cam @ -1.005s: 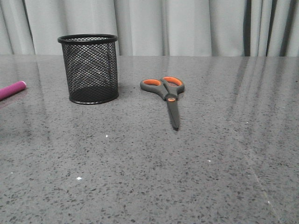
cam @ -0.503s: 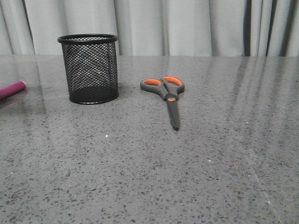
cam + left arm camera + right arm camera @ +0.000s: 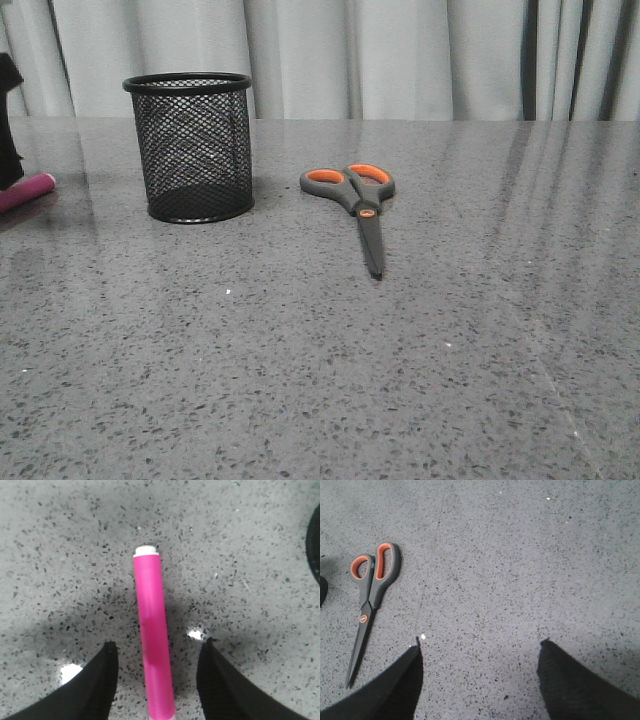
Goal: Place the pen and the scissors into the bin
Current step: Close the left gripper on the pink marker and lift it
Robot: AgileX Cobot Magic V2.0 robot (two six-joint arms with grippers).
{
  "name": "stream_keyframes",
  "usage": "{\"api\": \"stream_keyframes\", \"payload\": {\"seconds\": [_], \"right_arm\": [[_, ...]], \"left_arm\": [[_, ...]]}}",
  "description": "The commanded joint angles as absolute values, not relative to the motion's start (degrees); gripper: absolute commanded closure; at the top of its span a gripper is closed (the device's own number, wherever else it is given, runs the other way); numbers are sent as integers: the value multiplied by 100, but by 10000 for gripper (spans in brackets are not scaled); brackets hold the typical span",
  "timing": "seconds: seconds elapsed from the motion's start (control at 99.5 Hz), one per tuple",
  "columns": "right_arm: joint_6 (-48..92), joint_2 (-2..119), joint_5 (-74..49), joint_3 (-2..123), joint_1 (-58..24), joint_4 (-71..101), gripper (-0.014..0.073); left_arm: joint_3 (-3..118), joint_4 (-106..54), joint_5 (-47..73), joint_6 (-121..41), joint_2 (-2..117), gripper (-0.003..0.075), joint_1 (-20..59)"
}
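Observation:
The magenta pen (image 3: 28, 191) lies on the table at the far left edge of the front view. In the left wrist view the pen (image 3: 152, 635) lies between the fingers of my open left gripper (image 3: 159, 650), which does not touch it. A black part of the left arm (image 3: 8, 120) shows above the pen. The black mesh bin (image 3: 194, 145) stands upright to the right of the pen. The scissors (image 3: 357, 203) lie flat, closed, right of the bin. My right gripper (image 3: 480, 647) is open and empty, with the scissors (image 3: 370, 597) off to one side.
The grey speckled table (image 3: 400, 350) stretches across the whole view. Pale curtains (image 3: 400, 55) hang behind its far edge. A dark edge of the bin (image 3: 315, 545) shows at the border of the left wrist view.
The left arm has come into the front view at the far left edge, above the pen. The pen, bin and scissors have not moved.

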State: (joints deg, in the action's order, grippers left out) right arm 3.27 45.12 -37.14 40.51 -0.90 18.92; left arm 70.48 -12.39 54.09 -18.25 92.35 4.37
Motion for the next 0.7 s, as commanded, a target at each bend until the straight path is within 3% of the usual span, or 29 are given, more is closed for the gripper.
{"api": "stream_keyframes", "payload": {"seconds": [0.0, 0.291, 0.392, 0.553, 0.693], "right_arm": [[435, 4515, -3409, 4255, -59, 1943, 151], [435, 4515, -3400, 4255, -59, 1943, 151], [435, 4515, -3400, 4255, -59, 1943, 151], [435, 4515, -3400, 4255, -59, 1943, 151], [435, 4515, -3400, 4255, -59, 1943, 151]], "left_arm": [[7231, -1316, 5236, -1852, 9136, 385, 506], [7231, -1170, 5223, -1852, 9360, 396, 632], [7231, -1141, 5235, -1852, 9370, 486, 632], [7231, -1141, 5247, -1852, 9370, 745, 632], [7279, -1321, 5370, -1852, 9334, 742, 632]]}}
